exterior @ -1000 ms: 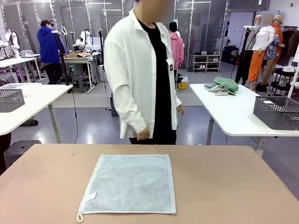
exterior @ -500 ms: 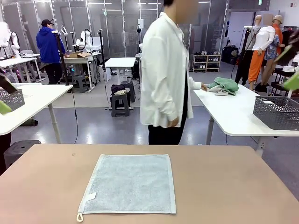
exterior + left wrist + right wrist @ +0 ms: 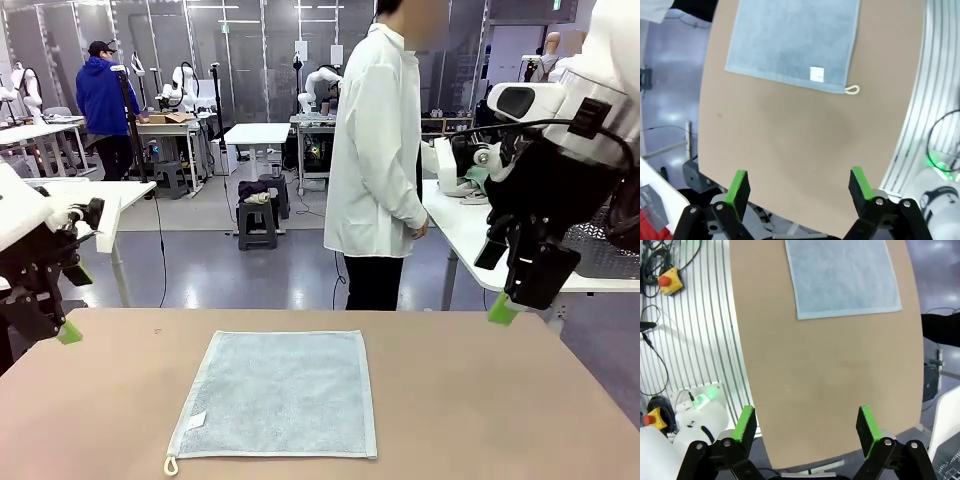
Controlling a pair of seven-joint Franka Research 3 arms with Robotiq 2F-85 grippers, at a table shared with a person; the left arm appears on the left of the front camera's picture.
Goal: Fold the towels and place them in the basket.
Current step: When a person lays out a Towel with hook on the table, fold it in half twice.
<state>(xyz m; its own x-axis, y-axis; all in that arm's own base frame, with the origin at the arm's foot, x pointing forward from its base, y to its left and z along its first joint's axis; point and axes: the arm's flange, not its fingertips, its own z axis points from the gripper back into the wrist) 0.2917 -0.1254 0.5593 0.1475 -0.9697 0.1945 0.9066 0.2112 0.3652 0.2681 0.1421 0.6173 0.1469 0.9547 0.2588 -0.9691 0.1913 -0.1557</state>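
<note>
The towel (image 3: 275,395) is lying flat and unfolded on the table (image 3: 480,400), toward the far edge and about midway across, with its loop at the near left corner. The left gripper (image 3: 799,182) is hovering by the table's left edge, well apart from the towel, its fingers spread wide and gripping nothing. The right gripper (image 3: 806,424) is hanging higher over the right side, pointing down, its fingers likewise apart and empty. Beyond the table a person (image 3: 378,160) is standing side-on.
</note>
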